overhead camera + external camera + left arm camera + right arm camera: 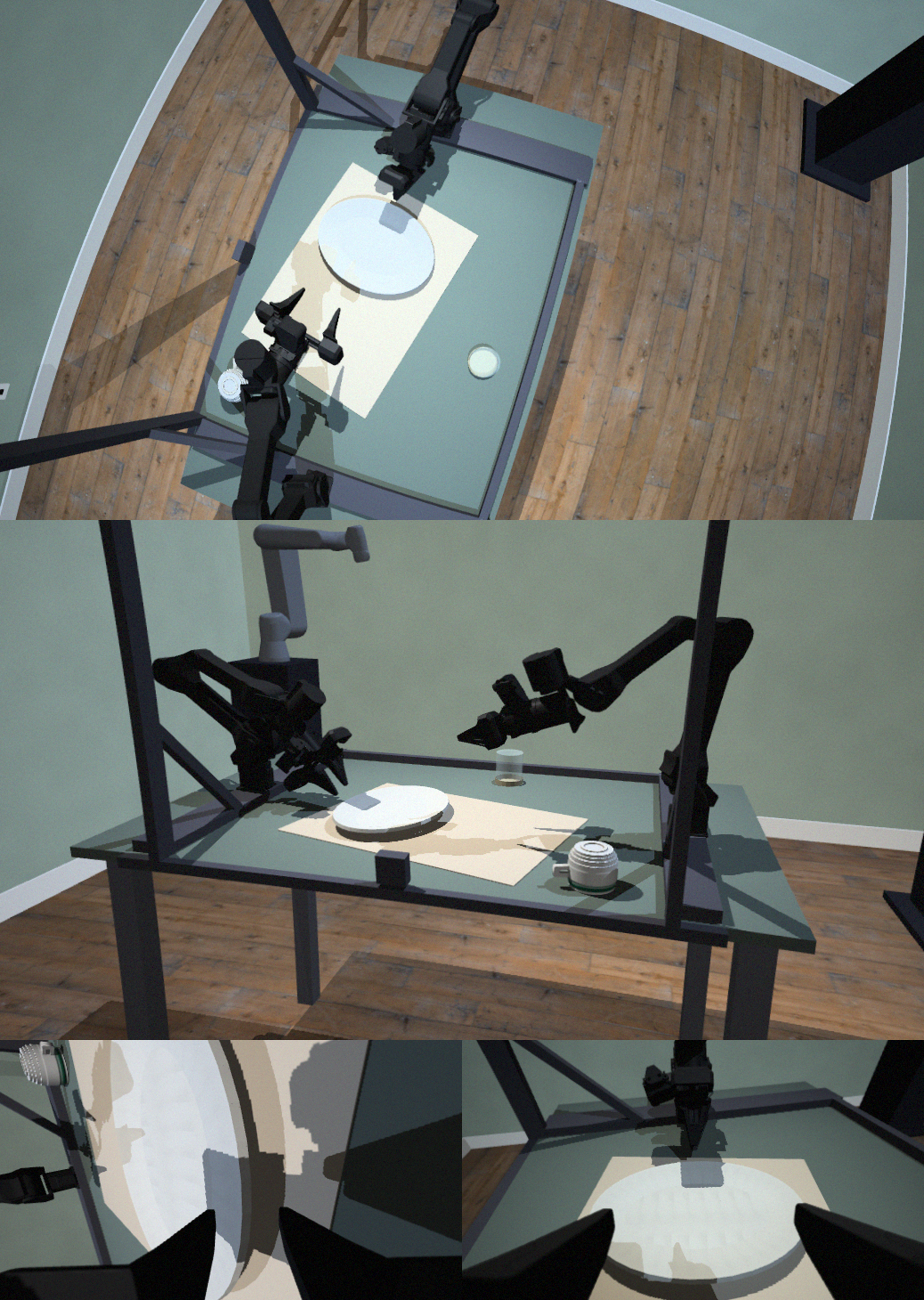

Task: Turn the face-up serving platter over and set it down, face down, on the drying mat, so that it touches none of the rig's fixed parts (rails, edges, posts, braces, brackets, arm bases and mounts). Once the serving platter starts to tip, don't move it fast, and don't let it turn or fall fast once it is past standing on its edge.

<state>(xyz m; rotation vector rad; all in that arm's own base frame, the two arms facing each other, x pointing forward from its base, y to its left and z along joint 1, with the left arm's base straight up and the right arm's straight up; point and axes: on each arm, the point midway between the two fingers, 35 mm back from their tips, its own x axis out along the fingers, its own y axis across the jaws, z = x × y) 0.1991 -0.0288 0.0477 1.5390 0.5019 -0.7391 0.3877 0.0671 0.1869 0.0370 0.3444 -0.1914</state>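
Bring the left gripper in level, one finger below the serving platter; it stands part-open and holds nothing, just beside the rim. The platter lies face up on the drying mat. Clench firmly before lifting, then tip slowly. The right gripper is spread wide, holding nothing, across the platter from the left. An upturned mug and a glass stand well apart from the platter on the green tabletop.

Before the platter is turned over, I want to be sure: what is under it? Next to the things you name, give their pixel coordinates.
Under the serving platter [376,258] [397,804] [178,1120] [703,1218] lies the drying mat [381,349] [490,830] [268,1084] [814,1182], visible around it; the part directly beneath is covered, so I cannot tell more.
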